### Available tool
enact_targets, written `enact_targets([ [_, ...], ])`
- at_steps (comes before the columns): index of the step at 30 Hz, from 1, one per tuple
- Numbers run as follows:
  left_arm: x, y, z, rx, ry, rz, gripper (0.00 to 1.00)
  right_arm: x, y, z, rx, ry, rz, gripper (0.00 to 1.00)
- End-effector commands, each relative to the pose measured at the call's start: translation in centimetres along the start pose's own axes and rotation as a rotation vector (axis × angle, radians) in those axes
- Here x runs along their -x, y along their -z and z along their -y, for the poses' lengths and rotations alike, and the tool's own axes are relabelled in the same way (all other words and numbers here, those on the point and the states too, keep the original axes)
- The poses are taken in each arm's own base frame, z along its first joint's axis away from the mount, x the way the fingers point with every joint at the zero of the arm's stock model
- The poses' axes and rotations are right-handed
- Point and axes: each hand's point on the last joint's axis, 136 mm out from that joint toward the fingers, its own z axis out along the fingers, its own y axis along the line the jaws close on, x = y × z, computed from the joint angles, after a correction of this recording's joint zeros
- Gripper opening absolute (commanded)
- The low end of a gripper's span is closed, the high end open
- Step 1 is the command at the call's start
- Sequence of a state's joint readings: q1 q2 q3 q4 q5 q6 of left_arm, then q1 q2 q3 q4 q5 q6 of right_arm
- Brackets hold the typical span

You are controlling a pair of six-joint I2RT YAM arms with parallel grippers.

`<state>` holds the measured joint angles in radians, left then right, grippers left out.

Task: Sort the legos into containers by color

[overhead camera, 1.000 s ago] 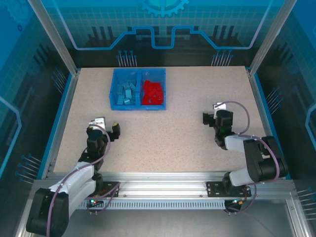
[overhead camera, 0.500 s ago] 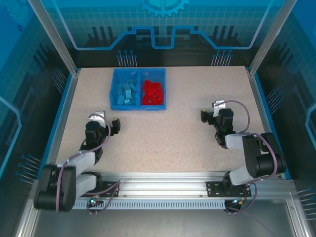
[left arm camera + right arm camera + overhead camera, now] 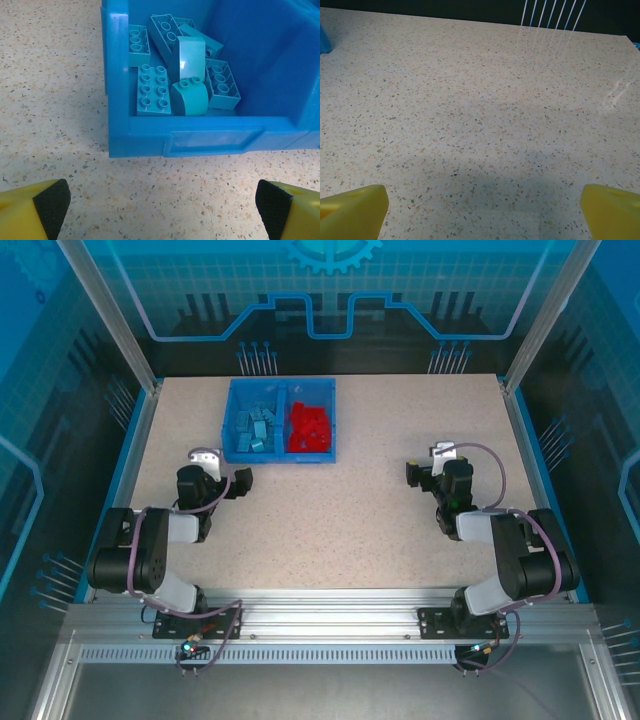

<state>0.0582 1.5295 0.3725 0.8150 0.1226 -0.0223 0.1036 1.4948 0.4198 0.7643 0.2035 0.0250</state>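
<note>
The blue bin point(image 3: 281, 453) stands at the back left of the table, with its two containers side by side. Several light blue legos point(image 3: 255, 428) lie in the left compartment and several red legos point(image 3: 310, 427) in the right one. My left gripper point(image 3: 240, 480) hangs low, just in front of the bin's left front corner, open and empty. In the left wrist view the light blue legos point(image 3: 175, 75) lie piled behind the bin's front wall point(image 3: 210, 140), and the left gripper point(image 3: 160, 210) is spread wide over bare table. My right gripper point(image 3: 412, 475) is open and empty at mid-right, and the right gripper point(image 3: 482, 210) faces bare tabletop.
The speckled table point(image 3: 340, 530) has a raised blue edge point(image 3: 527, 450) along its sides, and metal frame posts point(image 3: 150, 380) stand at the back corners. Both arms are folded back near their bases. A corner of the bin point(image 3: 324, 40) shows at the far left of the right wrist view.
The left arm has folded back toward its base, and its gripper has shifted up toward the bin. The right arm has barely moved. Both grippers have stayed open.
</note>
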Motion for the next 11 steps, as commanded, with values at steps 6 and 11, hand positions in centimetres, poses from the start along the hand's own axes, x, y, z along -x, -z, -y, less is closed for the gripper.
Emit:
enact_targets([
  [6,1.76,-0.01,0.57,-0.031,-0.033,0.050,0.99,-0.01,-0.12,0.57,-0.008,0.000,0.008,1.00],
  [11,1.75,-0.03,0.63,-0.033,-0.033,0.049,0.99,-0.02,-0.06,0.58,-0.007,-0.002,0.011,1.00],
])
